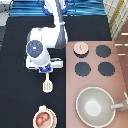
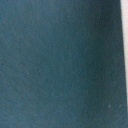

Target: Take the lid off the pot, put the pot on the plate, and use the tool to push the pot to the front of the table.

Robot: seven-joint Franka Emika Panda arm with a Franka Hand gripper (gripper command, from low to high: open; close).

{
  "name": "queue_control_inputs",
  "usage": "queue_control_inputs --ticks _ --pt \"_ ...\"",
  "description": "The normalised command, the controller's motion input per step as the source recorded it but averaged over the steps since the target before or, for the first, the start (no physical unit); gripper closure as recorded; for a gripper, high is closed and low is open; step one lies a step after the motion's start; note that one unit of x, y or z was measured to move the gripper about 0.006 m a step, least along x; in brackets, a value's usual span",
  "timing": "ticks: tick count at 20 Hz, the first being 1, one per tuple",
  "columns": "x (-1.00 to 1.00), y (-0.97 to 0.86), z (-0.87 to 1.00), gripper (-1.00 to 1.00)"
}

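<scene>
My gripper hangs over the black table, left of the stove board, shut on the upper end of the tool's handle. The tool, a cream-white spatula, points its slotted head toward the exterior view's bottom. Below it, near the bottom edge, the pot stands uncovered with its reddish contents showing. A pale rim of the plate peeks out around it. The lid lies on the stove board's upper-left burner, well away from the pot. The wrist view holds only a dark blurred surface and a pale strip at the right edge.
The pinkish-brown stove board fills the exterior view's right side, with black burners. A large grey-beige sink with a tap sits on its lower part. The robot's arm comes down from the top.
</scene>
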Motion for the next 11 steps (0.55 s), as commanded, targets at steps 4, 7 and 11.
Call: queue_control_inputs --ticks 4,7,11 --pt "-0.59 0.00 0.65 -1.00" --pt "-0.95 0.00 -0.46 -1.00" --pt "-0.99 0.00 -0.48 -1.00"
